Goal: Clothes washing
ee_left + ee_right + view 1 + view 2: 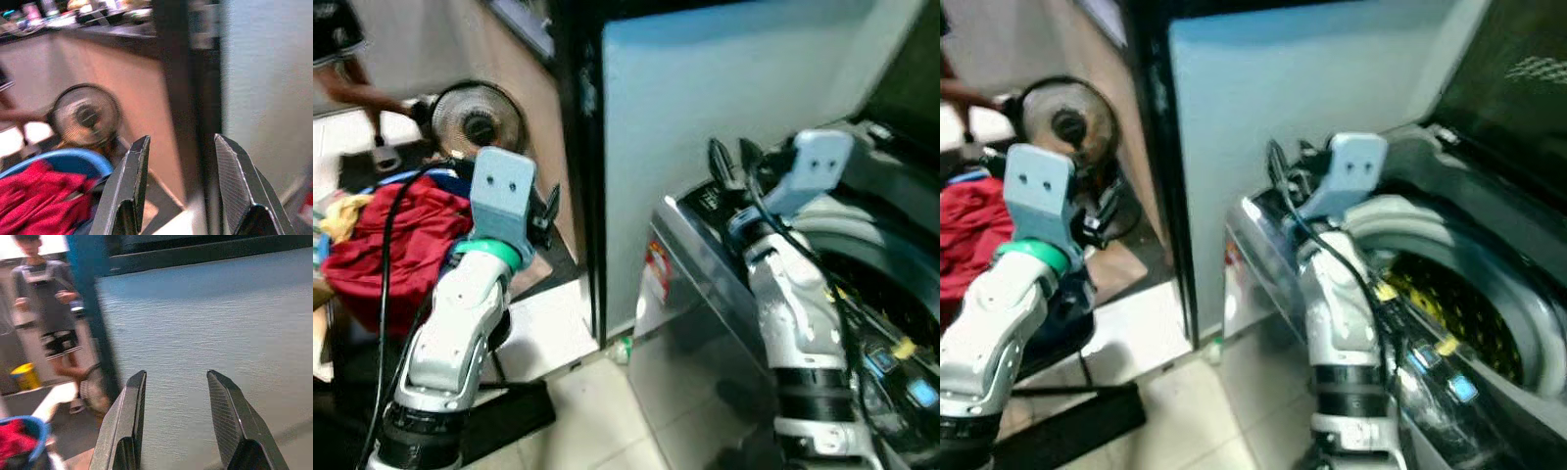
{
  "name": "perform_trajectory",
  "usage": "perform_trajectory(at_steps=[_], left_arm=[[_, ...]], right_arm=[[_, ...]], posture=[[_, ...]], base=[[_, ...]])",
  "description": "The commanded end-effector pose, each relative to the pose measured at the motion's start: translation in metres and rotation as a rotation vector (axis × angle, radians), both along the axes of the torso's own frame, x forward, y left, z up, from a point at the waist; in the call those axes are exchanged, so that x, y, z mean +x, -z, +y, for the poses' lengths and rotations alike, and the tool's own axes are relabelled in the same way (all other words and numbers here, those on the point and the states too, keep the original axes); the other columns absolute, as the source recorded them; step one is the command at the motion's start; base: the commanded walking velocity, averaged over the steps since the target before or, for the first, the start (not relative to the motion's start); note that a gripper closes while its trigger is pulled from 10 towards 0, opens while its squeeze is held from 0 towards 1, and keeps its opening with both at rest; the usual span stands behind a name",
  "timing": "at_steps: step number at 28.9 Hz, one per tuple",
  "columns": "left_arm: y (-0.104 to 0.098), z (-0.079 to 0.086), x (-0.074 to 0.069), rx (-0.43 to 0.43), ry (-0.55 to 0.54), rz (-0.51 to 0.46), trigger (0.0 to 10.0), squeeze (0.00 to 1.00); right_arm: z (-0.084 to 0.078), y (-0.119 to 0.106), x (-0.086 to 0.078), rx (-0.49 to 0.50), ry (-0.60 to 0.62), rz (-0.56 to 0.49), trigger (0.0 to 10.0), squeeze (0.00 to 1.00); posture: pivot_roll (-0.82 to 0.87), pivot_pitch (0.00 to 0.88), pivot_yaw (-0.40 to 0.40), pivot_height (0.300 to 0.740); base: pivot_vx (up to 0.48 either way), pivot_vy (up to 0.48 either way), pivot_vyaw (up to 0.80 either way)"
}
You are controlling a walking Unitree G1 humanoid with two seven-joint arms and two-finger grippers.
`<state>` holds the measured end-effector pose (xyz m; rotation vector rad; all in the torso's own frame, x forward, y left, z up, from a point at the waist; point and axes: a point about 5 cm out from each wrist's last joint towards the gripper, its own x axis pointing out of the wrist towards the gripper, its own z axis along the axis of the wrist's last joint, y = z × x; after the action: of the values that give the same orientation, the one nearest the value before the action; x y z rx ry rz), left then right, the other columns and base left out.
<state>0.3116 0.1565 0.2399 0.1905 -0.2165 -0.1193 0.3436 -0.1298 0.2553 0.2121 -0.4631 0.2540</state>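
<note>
Raised at 9 o'clock: left pincer (178, 191), fingers spread apart, nothing between them. Raised at 2 o'clock, by the far corner of the washer (1489, 294): right pincer (176, 426), likewise spread and empty, aimed at the pale wall (724, 108).

Washer at 3 o'clock, lid up, drum (1449, 294) open and dark; no cloth to be made out inside, though much of the drum is hidden. Tiled floor (597, 411) at 6 o'clock, between the arms.

Further off at 9 o'clock, beyond the left pincer: red clothes (401, 240), heaped in a blue basket (73, 159), with a scrap of yellow cloth (347, 213) at the heap's far edge. Well apart from the washer, and touched by neither pincer.

Behind the basket at 10 o'clock: a round fan (478, 119). Furthest, at 11 o'clock: a person's legs (357, 88).

Judged: loading not yet begun. Clothes likely light, limp and soft, not fragile, apt to drape and trail, perhaps to snag on the basket rim. Best taken by pinching a thick fold near the top of the heap, deep enough to gather several layers, not a loose edge liable to slip out.
</note>
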Motion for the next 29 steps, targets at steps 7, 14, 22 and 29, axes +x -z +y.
perform_trajectory(at_steps=[7,14,22,29], left_arm=[[0.001,0.015,-0.001,-0.096,-0.04,0.007,10.0,0.0],[0.002,0.017,-0.003,-0.115,-0.042,0.008,10.0,0.0],[-0.001,0.012,-0.005,-0.142,-0.02,0.001,10.0,0.0],[0.001,0.004,-0.009,-0.176,0.026,-0.013,10.0,0.0]], right_arm=[[0.005,0.01,-0.002,0.027,-0.045,0.045,10.0,0.0],[0.004,0.013,-0.002,0.04,-0.043,0.053,10.0,0.0],[-0.003,0.014,-0.004,0.086,-0.056,0.055,10.0,0.0],[0.001,0.017,-0.011,0.075,-0.099,0.056,10.0,0.0]], posture=[[0.04,0.001,0.022,0.74],[0.04,0.001,0.027,0.74],[0.03,0.003,0.03,0.74],[0.03,0.0,0.024,0.74]], base=[[0.0,0.0,0.8],[0.0,0.0,0.8],[0.0,0.0,0.7],[0.0,0.411,0.0]])
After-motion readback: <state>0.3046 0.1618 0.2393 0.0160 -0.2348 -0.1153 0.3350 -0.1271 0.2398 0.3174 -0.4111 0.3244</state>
